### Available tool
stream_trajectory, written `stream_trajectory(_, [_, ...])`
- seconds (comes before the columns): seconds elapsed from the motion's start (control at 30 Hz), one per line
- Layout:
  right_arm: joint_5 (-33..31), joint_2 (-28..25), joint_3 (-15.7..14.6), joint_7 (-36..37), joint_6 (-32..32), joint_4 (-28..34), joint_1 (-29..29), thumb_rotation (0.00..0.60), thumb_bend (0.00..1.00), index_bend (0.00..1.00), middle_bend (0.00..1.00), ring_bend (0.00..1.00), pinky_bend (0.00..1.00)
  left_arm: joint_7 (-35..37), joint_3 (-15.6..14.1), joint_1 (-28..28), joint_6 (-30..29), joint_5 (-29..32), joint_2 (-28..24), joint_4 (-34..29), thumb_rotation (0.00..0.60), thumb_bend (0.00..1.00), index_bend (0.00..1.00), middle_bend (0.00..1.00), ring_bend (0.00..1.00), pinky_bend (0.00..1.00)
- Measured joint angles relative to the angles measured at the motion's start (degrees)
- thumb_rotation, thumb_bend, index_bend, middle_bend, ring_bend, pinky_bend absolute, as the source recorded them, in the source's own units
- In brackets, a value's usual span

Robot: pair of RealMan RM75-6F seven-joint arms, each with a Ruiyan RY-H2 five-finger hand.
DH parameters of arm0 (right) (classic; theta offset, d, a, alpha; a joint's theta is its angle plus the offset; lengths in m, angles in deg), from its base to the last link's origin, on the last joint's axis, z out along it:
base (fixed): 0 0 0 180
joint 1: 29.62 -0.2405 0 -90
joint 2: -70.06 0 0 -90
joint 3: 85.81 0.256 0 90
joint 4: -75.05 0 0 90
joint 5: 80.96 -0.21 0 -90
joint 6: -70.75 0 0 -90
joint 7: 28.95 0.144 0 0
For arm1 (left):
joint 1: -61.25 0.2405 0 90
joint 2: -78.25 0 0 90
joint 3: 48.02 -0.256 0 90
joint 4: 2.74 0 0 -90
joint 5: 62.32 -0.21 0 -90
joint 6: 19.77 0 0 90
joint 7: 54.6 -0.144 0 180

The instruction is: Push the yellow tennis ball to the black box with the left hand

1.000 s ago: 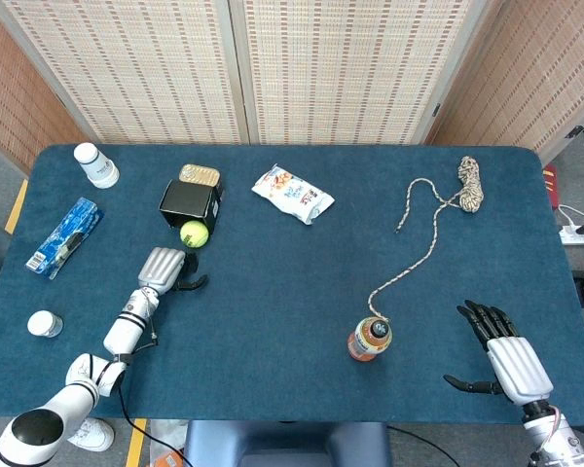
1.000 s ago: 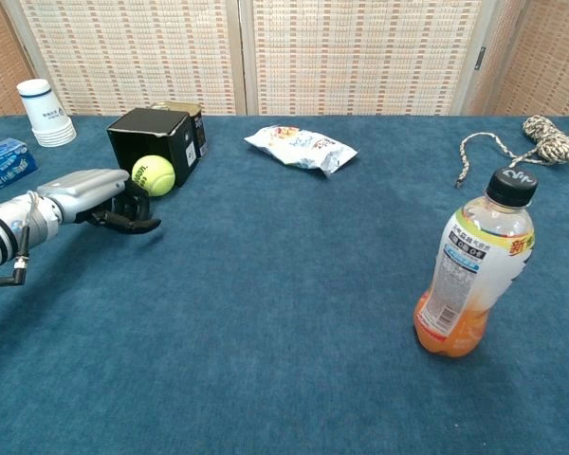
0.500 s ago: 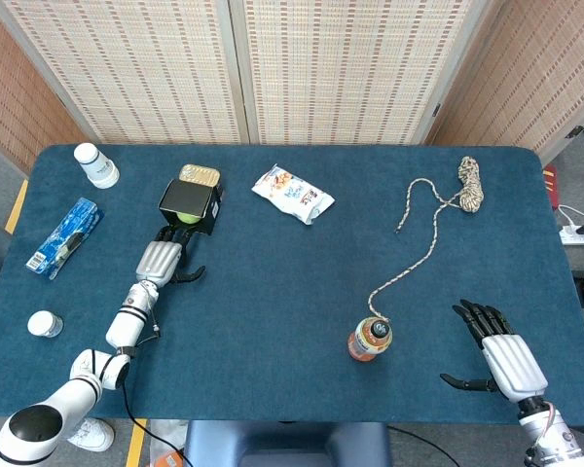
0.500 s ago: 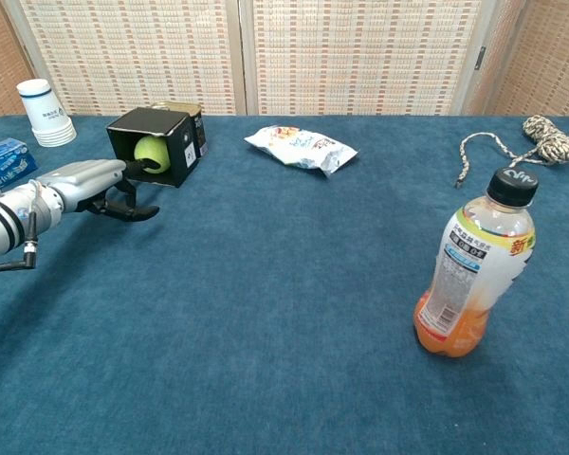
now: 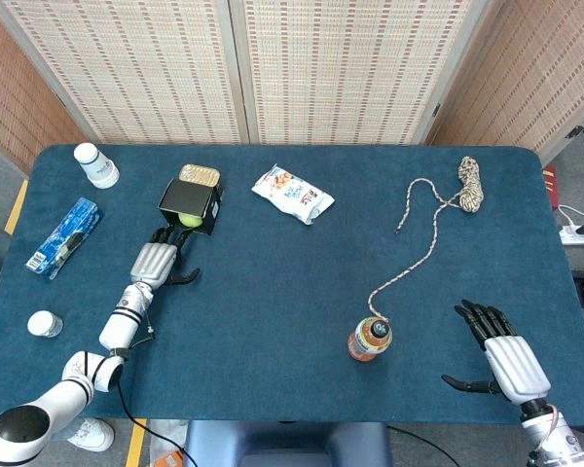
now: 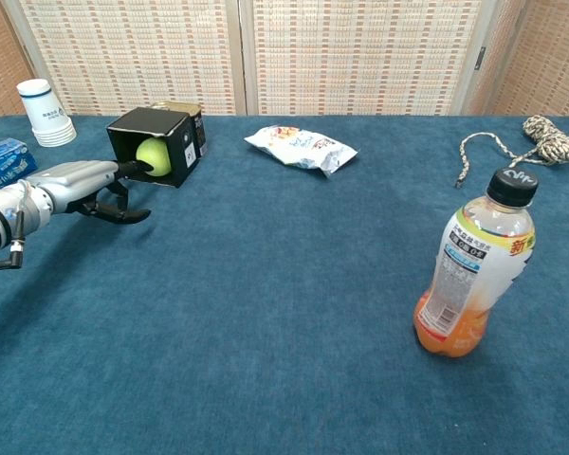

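The yellow tennis ball [image 6: 154, 156] [image 5: 188, 221] sits inside the open mouth of the black box [image 6: 154, 136] [image 5: 188, 201], which lies on its side at the table's back left. My left hand [image 6: 87, 180] [image 5: 153, 263] lies flat just in front of the box, fingers stretched toward the opening, fingertips [image 6: 131, 170] near the ball; contact cannot be made out. It holds nothing. My right hand [image 5: 506, 358] hovers open at the near right edge, seen only in the head view.
A tin [image 5: 200, 175] stands behind the box. A snack bag [image 5: 292, 194], paper cups [image 5: 96, 164], a blue packet [image 5: 66, 235], a white lid [image 5: 45, 323], an orange drink bottle [image 6: 471, 279] and a rope [image 5: 430, 219] are spread over the blue table [image 5: 292, 311].
The ball rolled from in front of the box into its opening, pushed by my left hand. Since then the hand has drawn back slightly toward me. The right hand barely moved.
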Motion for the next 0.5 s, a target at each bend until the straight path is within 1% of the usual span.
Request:
stream_trajectory(0.33, [1.24,-0.08,-0.4,0.6,-1.08,-0.27,0.34,0.534,0.0,0.0,0.0,0.0,0.0,-3.92,0.45,1.7,-0.76,1.84,-3.36,-5.49,0.153,0.28,0.0,0.0,0.0,0.0])
stream_trajectory(0.5, [1.52,-0.32,-0.47,1.49,-1.28,-0.44,0.34,0.534,0.0,0.0,0.0,0.0,0.0,-5.42,0.24,3.81,-2.78,2.32,-6.25,-9.69,0.152,0.28,0.0,0.0,0.0,0.0])
